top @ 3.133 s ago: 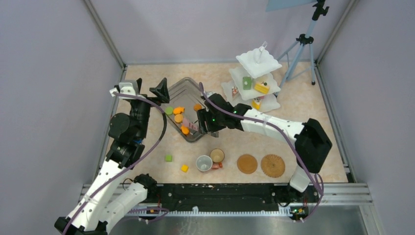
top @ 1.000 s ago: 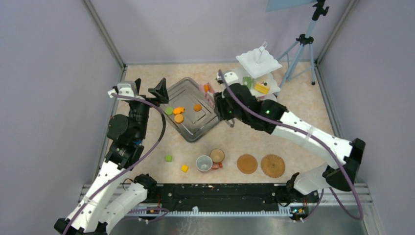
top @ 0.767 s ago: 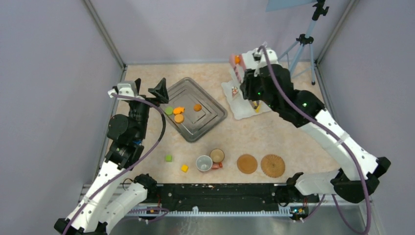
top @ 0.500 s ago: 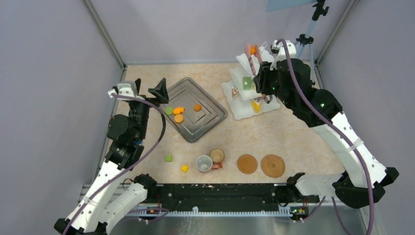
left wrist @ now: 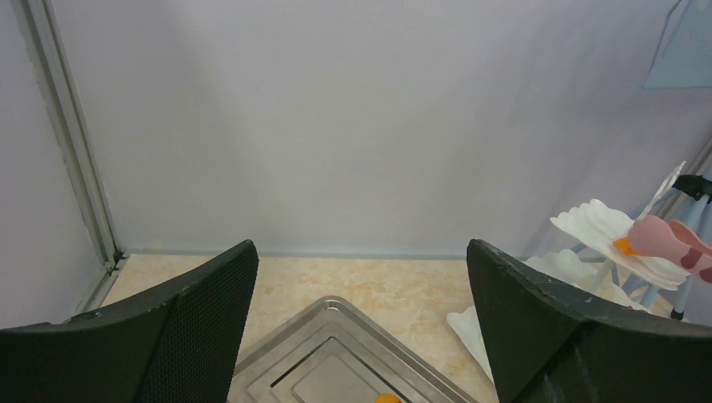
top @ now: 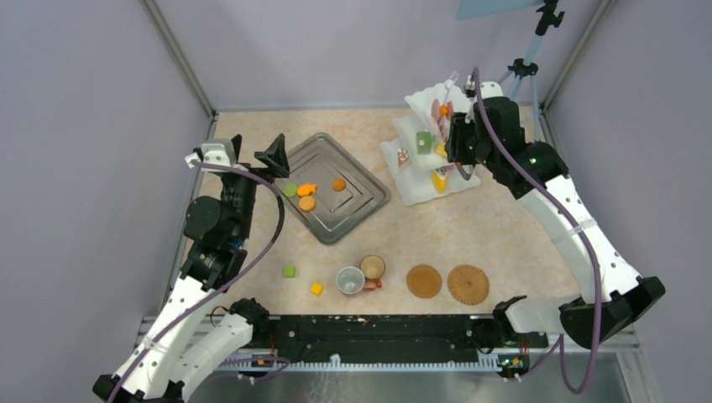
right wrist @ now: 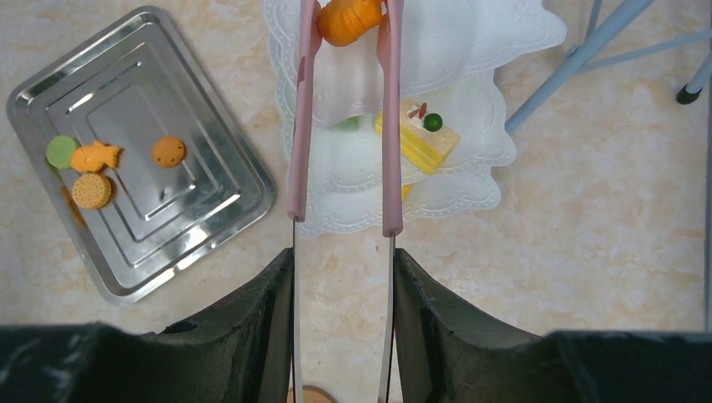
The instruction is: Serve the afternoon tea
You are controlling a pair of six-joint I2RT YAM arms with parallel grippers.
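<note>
Starting close to our arm bases, we see the left mat (top: 424, 281) and the right mat (top: 468, 284) lying side by side on the table (top: 504, 218) with nothing on them. The two cups (top: 350, 280) stand near them, just where they stood a moment ago. So that part of the tea is not served yet.

Farther out is the grey tray (top: 336, 228). A few seconds ago it held five treats. Now it holds four: a green round (right wrist: 60, 151), an orange fish (right wrist: 94, 156), a biscuit (right wrist: 91, 191) and an orange round (right wrist: 169, 151). The piece by the near edge is gone.

Our left hand (left wrist: 361, 319) hangs by the far left corner of the tray. It is wide open, holds nothing, and has not moved.

Farthest out is the white stand (top: 411, 180). Our right hand (right wrist: 342, 277) was down at the tray, and it has swung across and up to the stand. It is squeezed tight on the pink tongs (right wrist: 299, 126). The tongs pinch the orange pastry (right wrist: 348, 18) right over the top plate. We cannot tell if the pastry touches the plate yet. The yellow cake (right wrist: 417, 131) already sits on the plate below.

We think this treat is almost served. The tongs only need to let go so it stays on top. After that, four treats wait on the tray, and the cups and mats wait too.
</note>
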